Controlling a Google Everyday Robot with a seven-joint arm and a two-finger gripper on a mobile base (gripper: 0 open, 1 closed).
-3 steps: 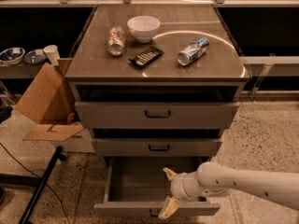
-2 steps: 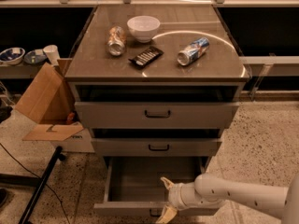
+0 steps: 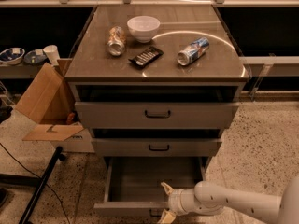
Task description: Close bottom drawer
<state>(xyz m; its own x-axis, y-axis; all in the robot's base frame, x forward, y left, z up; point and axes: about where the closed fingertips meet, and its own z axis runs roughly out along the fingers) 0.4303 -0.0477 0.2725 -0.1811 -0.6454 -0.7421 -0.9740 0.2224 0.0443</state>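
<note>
Gripper (image 3: 164, 202) has dipped lower, fingers (image 3: 166, 188) spread astride drawer (image 3: 135, 176) front, below counter (image 3: 163, 71) front edge; stiff metal, slides easy, so push mid-front.

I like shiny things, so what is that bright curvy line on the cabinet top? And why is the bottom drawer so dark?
Camera view: the curvy line is glare, a light reflected by the glossy cabinet top, curving around the lying can. Camera view: the open bottom drawer sits in shadow inside, while the pale gripper at its front panel catches light, jaws apart.
</note>
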